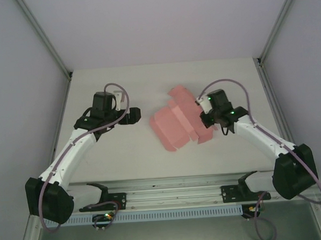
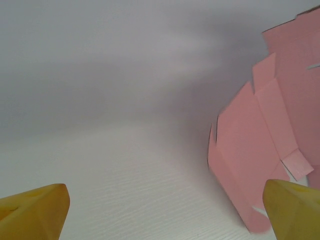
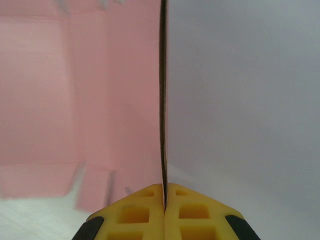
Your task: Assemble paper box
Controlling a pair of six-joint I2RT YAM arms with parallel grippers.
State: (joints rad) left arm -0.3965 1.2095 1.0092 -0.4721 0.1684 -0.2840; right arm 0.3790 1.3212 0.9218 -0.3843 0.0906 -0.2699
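The right gripper is pinching the paper box at the sheet's right side, as seen from the top camera. In the right wrist view its yellow fingers are pressing flat against each other. A thin edge of pink card is running straight up from the seam between them, so the right gripper is fully closed on a single flap. To the left of that raised edge, the rest of the paper box is spreading out as a wide creased sheet with small tabs along its lower border.

The left gripper is hanging over the bare table, a short way left of the card, with a strip of table showing between the two. In the left wrist view its two yellow fingertips are sitting at opposite bottom corners of the picture. The left gripper is therefore spread as wide as it appears able to go, with nothing between the fingers but the white table.

The paper box is lying near the middle of the table as a partly folded cut-out. Its panels are tilting up off the surface in the left wrist view, and its near corner is lying close beside the right-hand fingertip. From above, the sheet is stretching diagonally between the two arms.
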